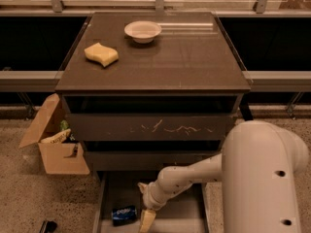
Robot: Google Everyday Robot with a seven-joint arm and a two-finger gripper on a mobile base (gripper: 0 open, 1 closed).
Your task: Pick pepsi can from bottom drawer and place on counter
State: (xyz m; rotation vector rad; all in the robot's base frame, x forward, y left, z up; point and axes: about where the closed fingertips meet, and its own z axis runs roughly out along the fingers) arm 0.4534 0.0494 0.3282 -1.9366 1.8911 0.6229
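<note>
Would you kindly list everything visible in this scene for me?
pepsi can: one, blue, lying in the bottom drawer, left of the tool
bottom drawer: one, dark grey, pulled open at floor level
counter: one, dark brown, cabinet top
sponge: one, yellow, counter's left side
bowl: one, white, counter's back
cardboard box: one, tan, floor left of cabinet
arm: one, white, reaching into the bottom drawer
tool: one, tan fingers, open, beside the can
</note>
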